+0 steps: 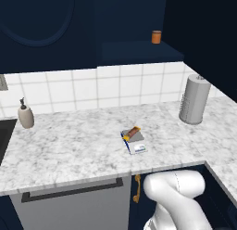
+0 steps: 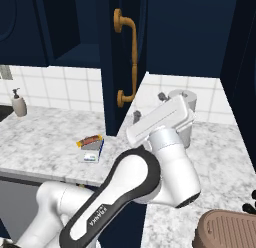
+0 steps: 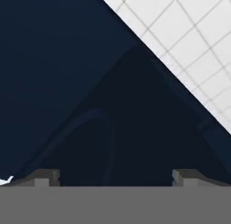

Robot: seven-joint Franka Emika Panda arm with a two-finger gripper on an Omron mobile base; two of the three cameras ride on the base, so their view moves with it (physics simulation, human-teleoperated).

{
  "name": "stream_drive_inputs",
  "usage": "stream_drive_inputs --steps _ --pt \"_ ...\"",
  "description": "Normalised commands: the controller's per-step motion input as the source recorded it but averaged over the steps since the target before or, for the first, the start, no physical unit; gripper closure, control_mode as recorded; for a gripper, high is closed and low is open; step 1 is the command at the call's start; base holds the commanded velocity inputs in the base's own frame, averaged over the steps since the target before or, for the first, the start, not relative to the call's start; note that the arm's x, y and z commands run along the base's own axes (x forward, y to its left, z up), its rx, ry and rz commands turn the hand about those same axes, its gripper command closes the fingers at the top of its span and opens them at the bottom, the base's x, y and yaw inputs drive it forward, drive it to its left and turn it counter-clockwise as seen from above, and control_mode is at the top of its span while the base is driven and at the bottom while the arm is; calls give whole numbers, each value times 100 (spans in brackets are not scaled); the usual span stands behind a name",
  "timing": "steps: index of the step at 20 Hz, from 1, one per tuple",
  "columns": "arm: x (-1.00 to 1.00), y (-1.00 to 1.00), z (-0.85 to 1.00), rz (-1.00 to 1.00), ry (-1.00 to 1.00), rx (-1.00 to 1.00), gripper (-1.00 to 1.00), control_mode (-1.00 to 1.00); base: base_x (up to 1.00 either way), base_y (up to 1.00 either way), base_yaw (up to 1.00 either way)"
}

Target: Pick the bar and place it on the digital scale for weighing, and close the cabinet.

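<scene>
The orange-brown bar (image 1: 133, 132) (image 2: 90, 140) lies on the grey platform of the digital scale (image 1: 138, 149) (image 2: 91, 156), mid-counter. The navy wall cabinet (image 1: 139, 52) stands open above it. Its door (image 2: 112, 52), with the vertical brass handle (image 2: 128, 57), juts out towards me and I see it edge-on. My gripper (image 2: 149, 106) (image 3: 115, 179) is raised just right of that door's lower edge, open with nothing between its fingers. In the hand view the door's dark arched panel is close in front, with white wall tiles to one side.
An orange can (image 1: 156, 36) stands on the open cabinet's shelf. A grey paper-towel roll (image 1: 194, 99) is at the right of the counter, a soap dispenser (image 1: 25, 116) at the left by the sink. A brown boxy object (image 2: 225, 232) lies low right.
</scene>
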Motion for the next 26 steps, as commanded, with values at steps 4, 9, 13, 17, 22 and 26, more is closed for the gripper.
stream_drive_inputs --steps 4,9,13,17,22,26 --pt "53 -34 18 20 -11 7 -100 -100 0 0 0" --pt "6 -4 41 19 -19 3 -100 -100 0 0 0" --pt "9 84 47 0 -11 -11 -100 -100 0 0 0" --pt "31 100 30 0 -4 -15 -100 -100 0 0 0" --pt "16 100 22 0 -5 -13 -100 -100 0 0 0" --pt "59 100 1 -12 -4 -15 -100 -100 0 0 0"
